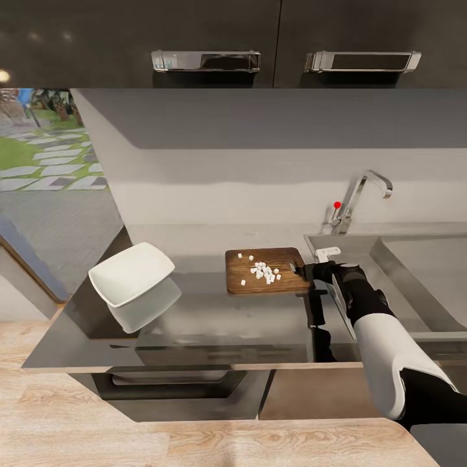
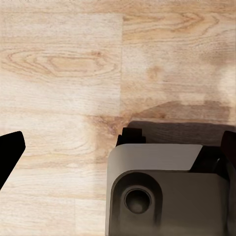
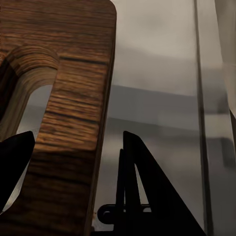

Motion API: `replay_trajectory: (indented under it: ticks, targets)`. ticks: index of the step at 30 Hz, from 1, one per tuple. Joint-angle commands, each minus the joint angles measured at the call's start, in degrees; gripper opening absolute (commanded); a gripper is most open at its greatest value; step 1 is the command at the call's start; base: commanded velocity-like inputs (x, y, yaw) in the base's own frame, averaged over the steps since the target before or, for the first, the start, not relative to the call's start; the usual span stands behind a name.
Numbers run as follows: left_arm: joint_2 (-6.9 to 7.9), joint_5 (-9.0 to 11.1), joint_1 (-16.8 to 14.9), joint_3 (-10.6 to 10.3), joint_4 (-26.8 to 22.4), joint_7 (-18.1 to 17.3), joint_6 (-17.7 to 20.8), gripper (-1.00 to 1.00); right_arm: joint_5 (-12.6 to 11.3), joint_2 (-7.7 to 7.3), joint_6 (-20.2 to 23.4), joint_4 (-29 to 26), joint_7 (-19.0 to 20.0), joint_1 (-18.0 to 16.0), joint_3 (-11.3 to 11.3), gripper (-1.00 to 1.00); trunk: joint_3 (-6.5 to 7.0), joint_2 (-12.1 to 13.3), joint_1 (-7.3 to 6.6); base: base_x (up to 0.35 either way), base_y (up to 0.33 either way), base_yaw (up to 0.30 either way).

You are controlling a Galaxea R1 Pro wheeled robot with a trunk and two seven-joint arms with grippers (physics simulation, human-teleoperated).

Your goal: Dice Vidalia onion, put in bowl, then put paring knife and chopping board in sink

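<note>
Wooden floor planks [image 2: 59, 64] are seen close beneath the left wrist camera, with a grey part of the robot's base [image 2: 167, 196] below. One dark fingertip of the left gripper [image 2: 9, 152] is seen at one edge and another at the opposite edge, set wide apart, with nothing between them.

Right gripper [image 1: 311, 271] is recorded at the handle end of the chopping board [image 1: 266, 271], at the board's 3 o'clock edge in the head view. In the right wrist view, the board's handle-hole end [image 3: 69, 98] lies between the two dark fingers [image 3: 142, 191]; whether the pads press on the wood cannot be told.

White diced onion pieces [image 1: 264, 271] are scattered over the board's middle. The board lies flat on the grey countertop [image 1: 194, 318]. The sink [image 1: 421, 266] lies just beside the board at its 3 o'clock, the faucet [image 1: 360, 201] behind it. The white bowl [image 1: 131, 272] is seen tilted, well apart from the board at its 9 o'clock. Dark upper cabinets [image 1: 214, 39] are noted at 12 o'clock.
</note>
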Motion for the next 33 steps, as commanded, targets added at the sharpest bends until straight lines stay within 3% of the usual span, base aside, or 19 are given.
replay_trajectory:
  ticks: [1, 13, 33]
  targets:
    - [-0.01, 0.3, -0.1, -0.2, 0.2, 0.0, -0.4, 1.0, 1.3, 0.02, 0.1, 1.7, 0.5, 0.0, -0.2, -1.0, -0.07, 0.0, 0.01, 0.0, 0.0, 0.0]
    - [-0.01, 0.3, -0.1, -0.2, 0.2, 0.0, -0.4, 1.0, 1.3, 0.03, 0.1, 1.7, 0.5, 0.0, -0.2, -1.0, 0.14, 0.0, 0.01, 0.0, 0.0, 0.0]
    - [-0.01, 0.3, -0.1, -0.2, 0.2, 0.0, -0.4, 1.0, 1.3, -0.03, 0.2, 1.6, 0.5, 0.0, -0.3, -1.0, 1.89, 0.0, 0.01, 0.0, 0.0, 0.0]
